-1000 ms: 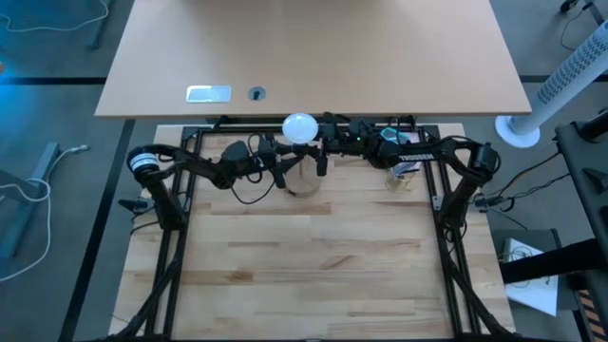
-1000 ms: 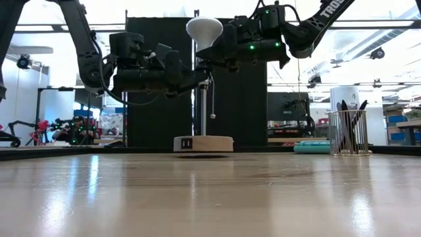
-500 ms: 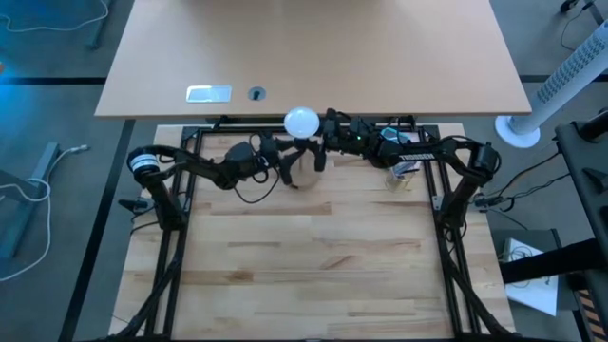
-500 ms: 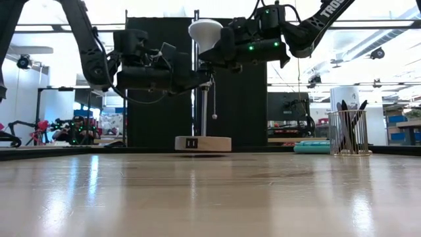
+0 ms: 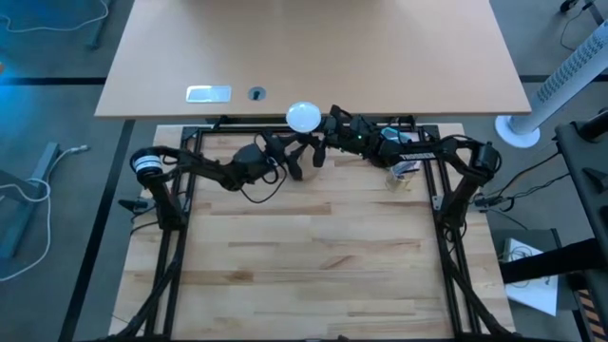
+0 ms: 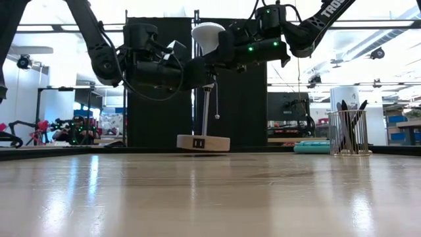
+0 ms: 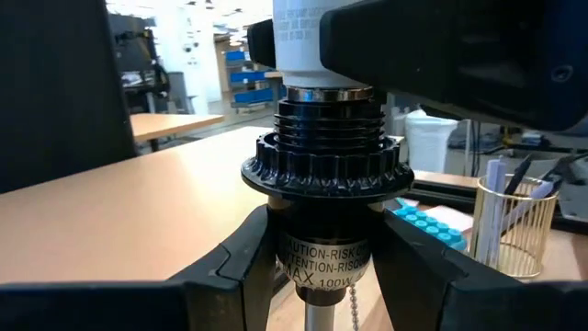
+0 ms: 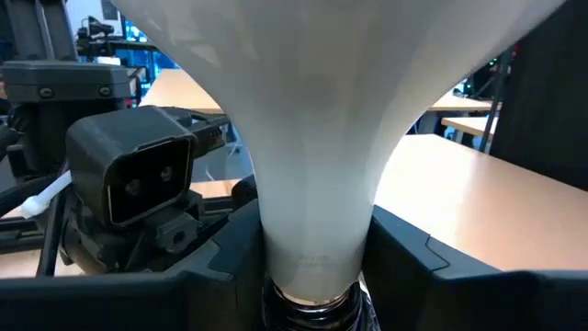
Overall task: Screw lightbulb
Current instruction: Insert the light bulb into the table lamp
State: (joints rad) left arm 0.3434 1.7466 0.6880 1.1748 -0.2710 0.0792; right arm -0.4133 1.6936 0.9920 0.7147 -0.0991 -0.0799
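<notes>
Low view: lamp base (image 6: 203, 142) now tilted, held wholly off table (image 6: 210, 197), shifted toward right; seating unsettled. Left gripper (image 7: 317, 276) clamps black socket (image 7: 323, 175); right gripper (image 8: 312, 267) pinches lightbulb (image 6: 208, 36) neck, threads at socket mouth. Far table edge near; open room toward camera.

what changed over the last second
The lamp, with its wooden base, socket and lightbulb, shifted slightly right in the low view, and the left gripper followed. Left still clamps the socket, the right gripper still holds the bulb's neck.
</notes>
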